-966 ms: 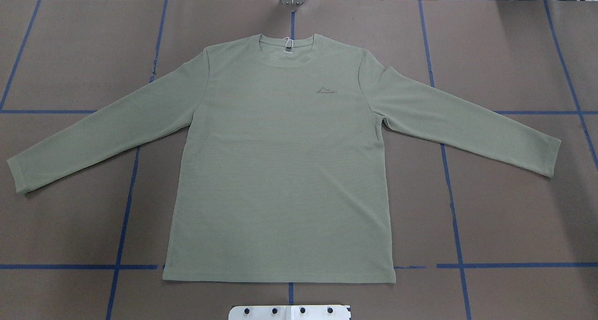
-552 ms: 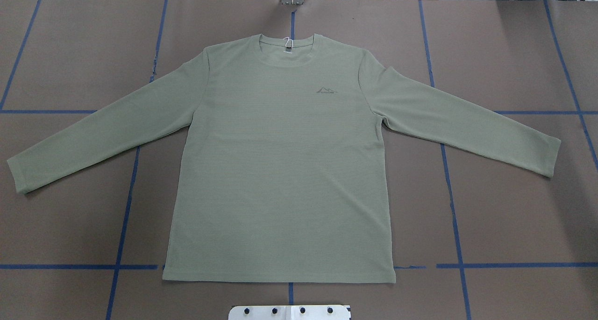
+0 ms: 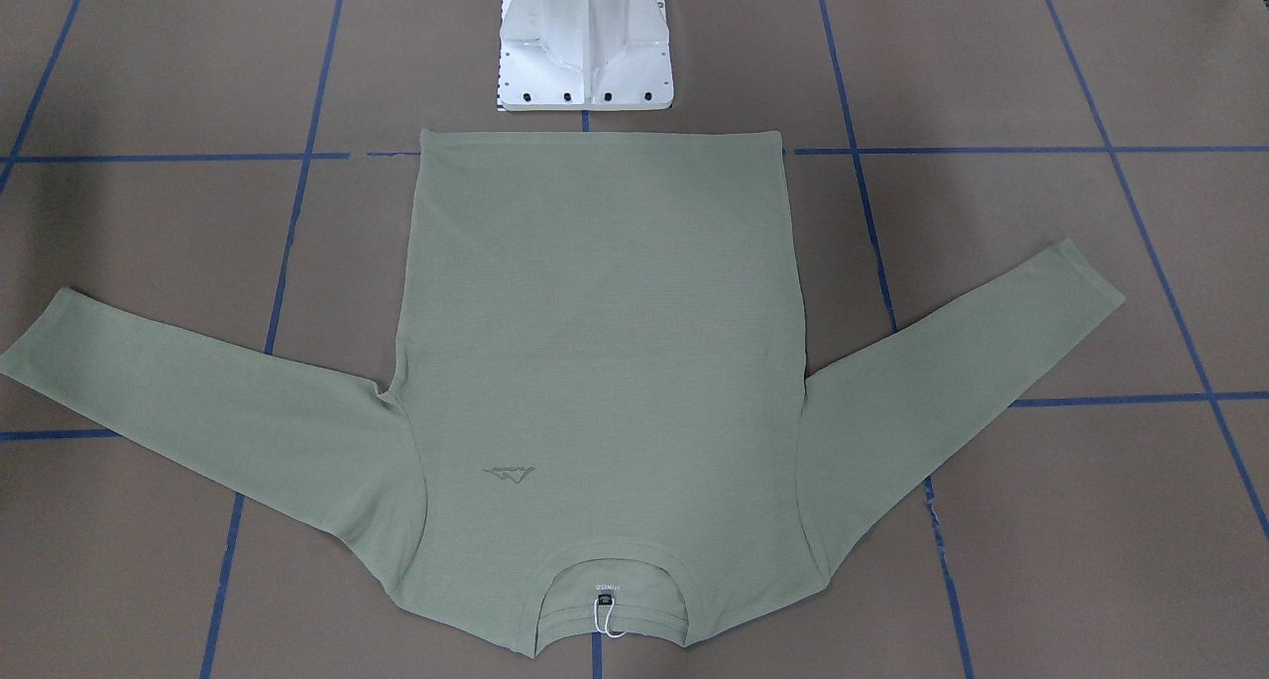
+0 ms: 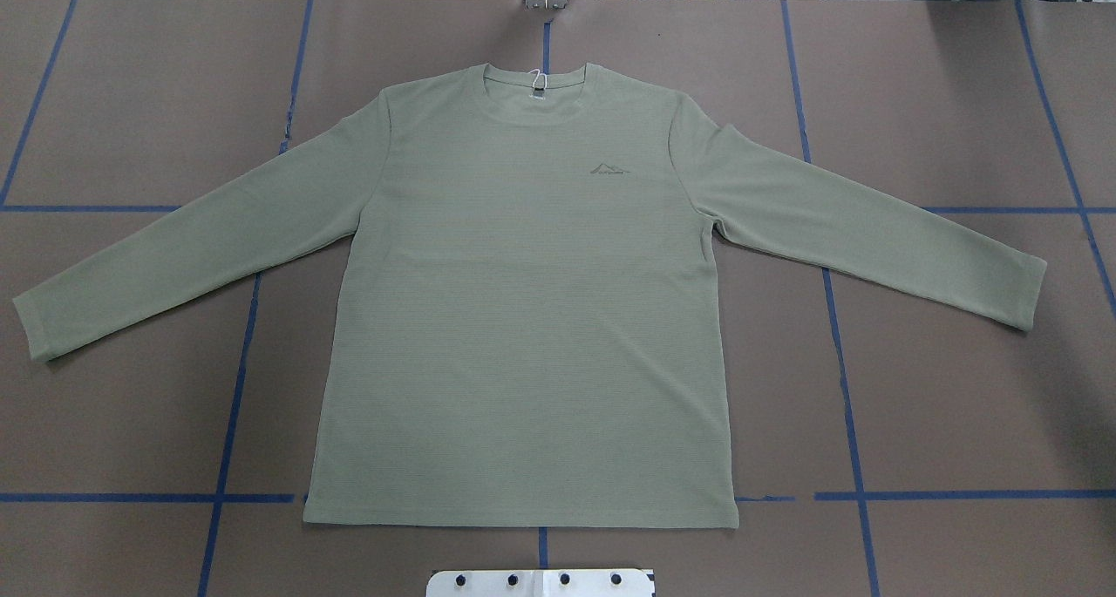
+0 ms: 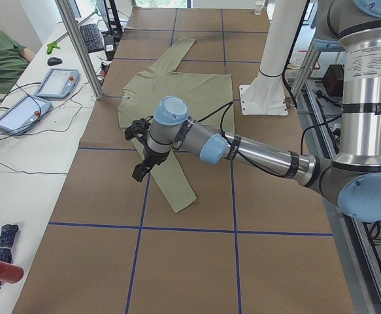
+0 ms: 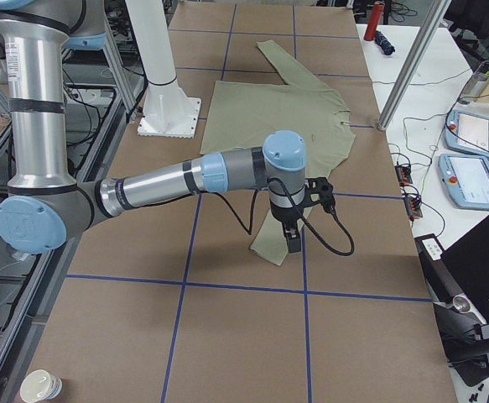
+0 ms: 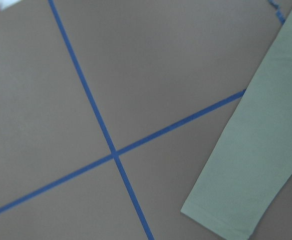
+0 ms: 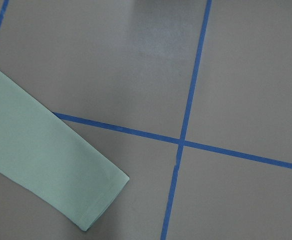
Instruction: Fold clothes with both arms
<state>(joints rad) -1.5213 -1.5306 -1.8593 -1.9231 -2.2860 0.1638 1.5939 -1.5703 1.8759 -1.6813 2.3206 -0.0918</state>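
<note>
The clothes are one sage-green long-sleeved shirt (image 4: 523,301) lying flat and face up on the brown table, neck (image 3: 607,580) away from the robot, both sleeves spread outward. The overhead and front views show no arm. In the exterior left view my left gripper (image 5: 138,174) hangs above the near sleeve; whether it is open or shut I cannot tell. Over the other sleeve, in the exterior right view, my right gripper (image 6: 293,243) points downward, state unreadable. The wrist views show only sleeve cuffs (image 7: 221,220) (image 8: 98,200) and no fingers.
The white pedestal base (image 3: 585,45) stands just behind the shirt's hem. Blue tape lines (image 4: 227,423) grid the table. A side bench holds tablets (image 5: 56,82) and cables, with a person's sleeve (image 5: 0,55) beside it. An aluminium post (image 6: 412,59) stands at the table edge.
</note>
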